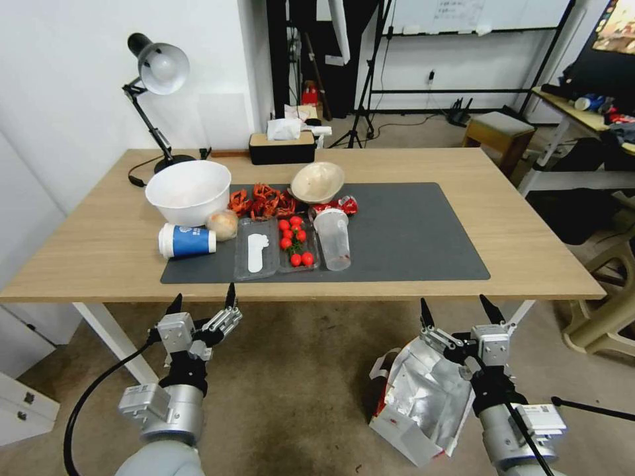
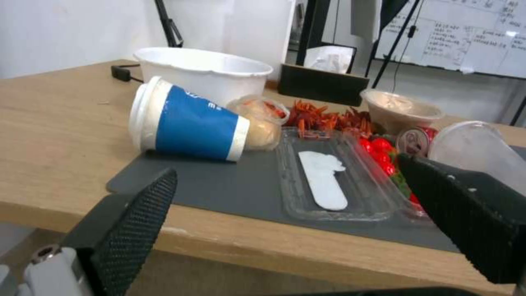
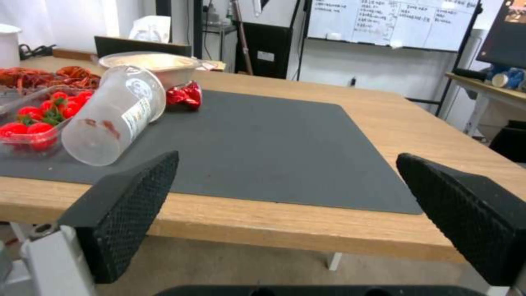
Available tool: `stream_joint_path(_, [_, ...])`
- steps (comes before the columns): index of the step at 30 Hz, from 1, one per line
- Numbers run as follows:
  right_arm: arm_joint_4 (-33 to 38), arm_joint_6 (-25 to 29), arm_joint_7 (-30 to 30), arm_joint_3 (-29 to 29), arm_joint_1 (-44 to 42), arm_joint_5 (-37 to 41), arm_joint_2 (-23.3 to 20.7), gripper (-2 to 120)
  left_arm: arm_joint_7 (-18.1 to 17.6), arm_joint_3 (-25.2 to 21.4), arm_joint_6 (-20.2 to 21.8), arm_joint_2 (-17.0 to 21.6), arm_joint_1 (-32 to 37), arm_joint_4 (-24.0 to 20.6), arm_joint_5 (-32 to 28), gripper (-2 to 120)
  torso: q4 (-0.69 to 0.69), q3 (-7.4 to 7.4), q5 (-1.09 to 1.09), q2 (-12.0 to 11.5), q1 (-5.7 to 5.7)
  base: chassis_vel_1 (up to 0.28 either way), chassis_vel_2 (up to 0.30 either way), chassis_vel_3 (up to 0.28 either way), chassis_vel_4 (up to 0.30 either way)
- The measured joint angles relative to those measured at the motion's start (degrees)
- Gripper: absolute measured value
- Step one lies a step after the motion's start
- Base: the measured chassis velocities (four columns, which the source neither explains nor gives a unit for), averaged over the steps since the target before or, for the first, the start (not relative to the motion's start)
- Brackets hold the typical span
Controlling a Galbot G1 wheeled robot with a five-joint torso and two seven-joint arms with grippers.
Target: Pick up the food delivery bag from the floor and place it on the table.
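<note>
1. Two grippers hovered before the table (image 1: 529, 244) edge with fingers spread, holding nothing: left gripper (image 1: 202, 305), right gripper (image 1: 458, 312).
2. At seven o'clock just below the right gripper, the food delivery bag (image 1: 423, 403) lay on the floor (image 1: 297, 383).
3. White, red-sided, its foil lining gaped.
4. At eleven o'clock, a clear tray (image 1: 297, 246) held tomatoes (image 1: 294, 238); the white bowl (image 1: 188, 192) stood left.

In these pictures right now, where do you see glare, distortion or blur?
Head view: the food delivery bag on the floor glares off its silver foil lining, and the table edges bow outward like wide-angle distortion. Left wrist view: the nearby black fingers look soft. Right wrist view: the whiteboard behind is visible, its writing blurred and unreadable.
</note>
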Motion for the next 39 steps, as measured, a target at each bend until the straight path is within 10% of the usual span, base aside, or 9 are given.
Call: stream_joint_path(39, [0.15, -0.08, 0.66, -0.41, 0.13, 0.60, -0.05, 100, -0.28, -0.28, 0.45, 0.35, 1.48, -1.32, -2.06, 100, 0.00, -5.40, 0.00, -9.71, -4.30, 0.000, 0.000, 0.000, 0.000])
